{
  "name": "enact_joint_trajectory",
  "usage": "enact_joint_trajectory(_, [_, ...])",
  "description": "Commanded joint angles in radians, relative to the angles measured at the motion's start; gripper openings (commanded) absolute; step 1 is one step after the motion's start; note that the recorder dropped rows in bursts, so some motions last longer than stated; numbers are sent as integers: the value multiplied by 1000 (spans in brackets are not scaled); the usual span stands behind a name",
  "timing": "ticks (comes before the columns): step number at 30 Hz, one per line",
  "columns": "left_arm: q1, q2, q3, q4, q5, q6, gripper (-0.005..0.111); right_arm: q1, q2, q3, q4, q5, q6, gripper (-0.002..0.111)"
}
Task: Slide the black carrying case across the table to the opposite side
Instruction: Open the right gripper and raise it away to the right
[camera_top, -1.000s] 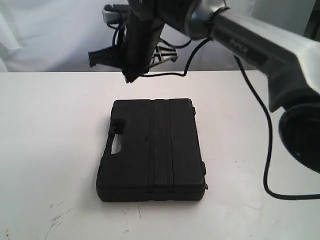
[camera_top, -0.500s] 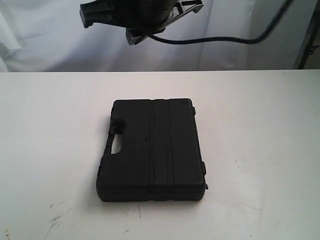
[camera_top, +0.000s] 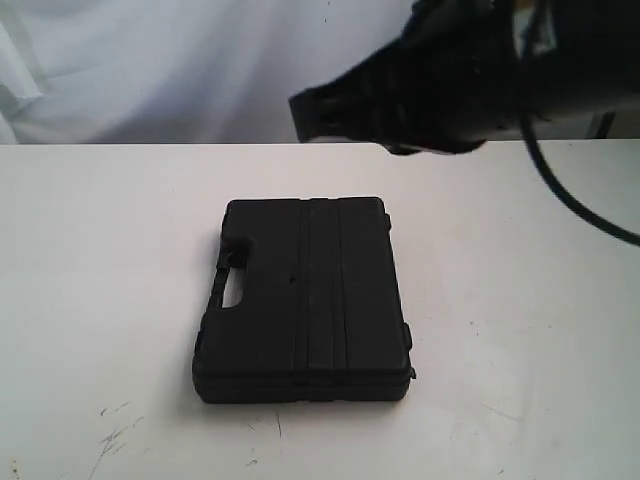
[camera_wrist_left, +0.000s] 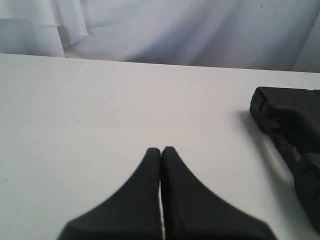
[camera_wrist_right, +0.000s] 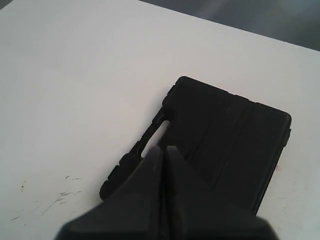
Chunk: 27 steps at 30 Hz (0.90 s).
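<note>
The black carrying case (camera_top: 305, 300) lies flat in the middle of the white table (camera_top: 100, 250), its handle cutout facing left. It also shows in the right wrist view, where my right gripper (camera_wrist_right: 164, 148) is shut and points toward the case (camera_wrist_right: 230, 135) from high up and well away, holding nothing. In the exterior view the right arm (camera_top: 460, 80) is a dark blurred mass high over the table's far right. My left gripper (camera_wrist_left: 161, 150) is shut and empty over bare table (camera_wrist_left: 90, 100), with the case (camera_wrist_left: 292, 120) off to one side, apart from it.
A white cloth backdrop (camera_top: 150, 60) hangs behind the table's far edge. A black cable (camera_top: 585, 212) trails from the right arm. Dark scuffs (camera_top: 115, 430) mark the tabletop in front of the case on the left.
The right arm has swung from above the table's far middle up and over to the upper right. The case has not moved.
</note>
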<state>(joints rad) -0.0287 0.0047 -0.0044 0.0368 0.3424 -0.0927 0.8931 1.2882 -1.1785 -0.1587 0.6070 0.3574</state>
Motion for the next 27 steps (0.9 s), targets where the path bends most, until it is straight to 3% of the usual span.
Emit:
enact_joint_trajectory(1, [-7, -5, 4, 0, -10, -2, 0, 2, -117, 139, 0, -97, 6, 0])
enact_joint_trajectory(27, [-7, -5, 4, 0, -10, -2, 0, -1, -336, 187, -14, 115, 2, 0])
